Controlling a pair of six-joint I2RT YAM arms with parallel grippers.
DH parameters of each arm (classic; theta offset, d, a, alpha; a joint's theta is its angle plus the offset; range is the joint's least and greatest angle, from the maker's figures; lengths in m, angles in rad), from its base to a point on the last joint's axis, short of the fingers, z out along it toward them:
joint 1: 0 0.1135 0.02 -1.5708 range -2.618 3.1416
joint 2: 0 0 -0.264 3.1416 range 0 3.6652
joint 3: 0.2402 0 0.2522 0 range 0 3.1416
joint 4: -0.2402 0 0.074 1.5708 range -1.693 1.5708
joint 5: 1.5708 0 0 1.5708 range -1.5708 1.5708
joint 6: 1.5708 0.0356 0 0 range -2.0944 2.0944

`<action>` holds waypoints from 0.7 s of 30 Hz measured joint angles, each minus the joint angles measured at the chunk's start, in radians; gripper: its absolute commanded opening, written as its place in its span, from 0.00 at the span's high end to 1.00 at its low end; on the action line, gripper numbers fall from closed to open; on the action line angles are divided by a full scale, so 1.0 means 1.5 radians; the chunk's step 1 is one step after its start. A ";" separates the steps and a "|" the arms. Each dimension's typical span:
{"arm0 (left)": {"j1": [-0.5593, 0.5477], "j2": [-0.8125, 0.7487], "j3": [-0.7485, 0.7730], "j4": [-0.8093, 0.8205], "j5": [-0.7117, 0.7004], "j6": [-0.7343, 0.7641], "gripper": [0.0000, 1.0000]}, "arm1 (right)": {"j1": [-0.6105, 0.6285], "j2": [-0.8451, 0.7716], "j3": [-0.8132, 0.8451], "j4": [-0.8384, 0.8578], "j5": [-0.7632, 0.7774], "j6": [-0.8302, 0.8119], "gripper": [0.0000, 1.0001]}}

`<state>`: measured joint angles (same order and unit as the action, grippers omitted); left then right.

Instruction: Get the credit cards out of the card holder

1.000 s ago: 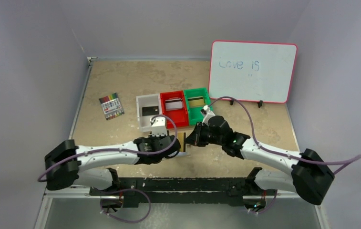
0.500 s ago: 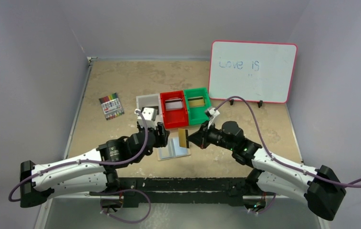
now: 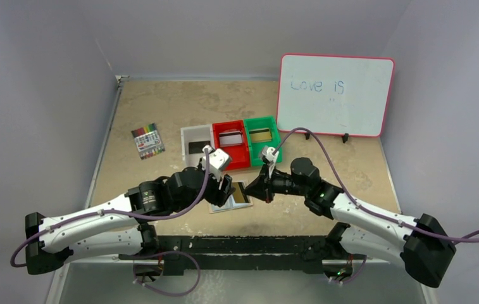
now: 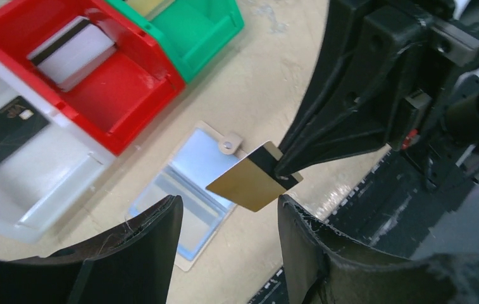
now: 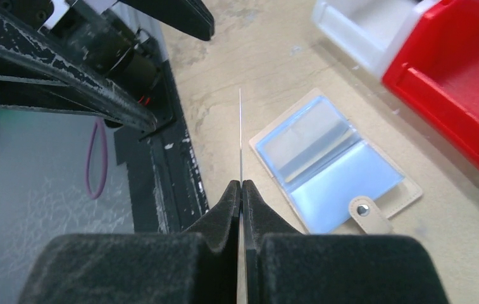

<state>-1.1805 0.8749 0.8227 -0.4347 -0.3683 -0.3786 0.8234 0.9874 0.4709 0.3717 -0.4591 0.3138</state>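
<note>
The card holder (image 3: 223,204) lies open on the table, its pale blue inside up (image 5: 331,161), with the snap tab (image 4: 229,144) at its edge. My right gripper (image 5: 242,185) is shut on a gold credit card (image 4: 249,183) with a dark stripe, held above the holder. In the right wrist view that gold card (image 5: 240,133) shows edge-on. My left gripper (image 4: 227,212) is open with nothing in it; the gold card hangs just beyond its fingertips. A black card (image 4: 6,130) lies in the white bin (image 4: 47,171), and a silver card (image 4: 75,50) in the red bin (image 4: 119,95).
A green bin (image 3: 268,149) with a tan card in it stands to the right of the red one. A pack of coloured markers (image 3: 147,140) lies at the left. A whiteboard (image 3: 335,95) stands at the back right. The black frame (image 3: 243,244) runs along the near edge.
My left gripper has opened and swung off the card holder, which now lies open on the table. The right gripper kept the gold card and rose slightly away from the holder.
</note>
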 measured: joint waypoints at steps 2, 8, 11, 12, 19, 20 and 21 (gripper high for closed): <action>0.000 0.000 0.000 -0.001 0.033 0.005 0.43 | 0.000 0.006 0.001 0.000 -0.023 -0.008 1.00; 0.000 0.003 0.007 -0.021 0.126 0.023 0.47 | 0.000 0.006 0.005 0.001 -0.080 -0.033 1.00; 0.002 0.004 0.010 -0.036 0.167 0.036 0.50 | 0.000 -0.001 0.005 0.001 -0.109 -0.043 1.00; 0.003 0.006 0.012 -0.040 0.180 0.040 0.51 | 0.000 -0.003 0.005 0.001 -0.116 -0.046 1.00; 0.044 0.020 0.028 -0.045 0.279 0.056 0.59 | -0.001 -0.010 0.005 0.005 -0.166 -0.061 1.00; 0.054 0.024 0.029 -0.045 0.298 0.057 0.61 | -0.001 -0.010 0.005 0.005 -0.169 -0.063 1.00; 0.064 0.028 0.030 -0.045 0.316 0.058 0.62 | -0.002 -0.010 0.005 0.005 -0.172 -0.065 1.00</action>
<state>-1.0847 0.9176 0.8680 -0.5022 0.1055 -0.2916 0.8211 0.9726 0.4789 0.3786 -0.7174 0.2165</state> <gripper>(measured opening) 0.415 0.005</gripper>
